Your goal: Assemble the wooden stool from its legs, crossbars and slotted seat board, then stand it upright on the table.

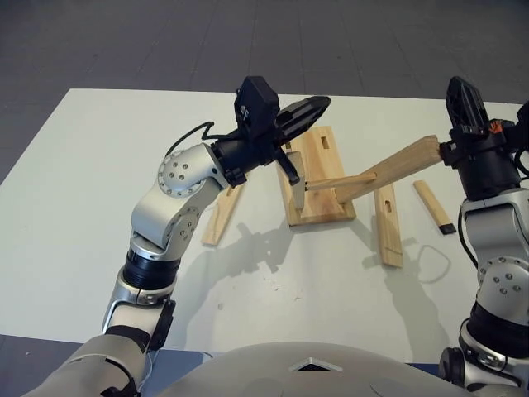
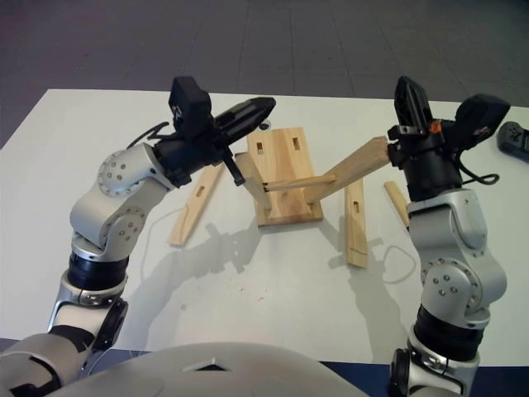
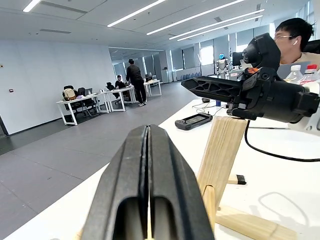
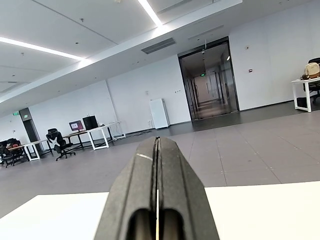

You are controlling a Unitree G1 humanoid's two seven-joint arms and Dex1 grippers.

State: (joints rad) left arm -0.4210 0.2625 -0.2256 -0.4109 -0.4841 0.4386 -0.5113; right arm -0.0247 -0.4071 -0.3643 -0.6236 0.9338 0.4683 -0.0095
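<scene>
The slotted seat board (image 1: 324, 157) lies flat on the white table (image 1: 99, 165). On it stands a partial frame: a long wooden leg (image 1: 401, 164) slopes up to the base of my right gripper (image 1: 458, 84), a thin crossbar (image 1: 339, 183) joins it to a second leg (image 1: 294, 184) that stands under my left gripper (image 1: 319, 105). Both grippers are shut with nothing between their tips; the left points right over the board, the right points up. From the left wrist, the long leg (image 3: 220, 152) rises under the right gripper (image 3: 189, 83).
Loose on the table are one leg (image 1: 221, 217) left of the board, another leg (image 1: 388, 225) to its right, and a short bar (image 1: 434, 206) with a dark end farther right. A black controller (image 2: 513, 137) sits at the far right edge.
</scene>
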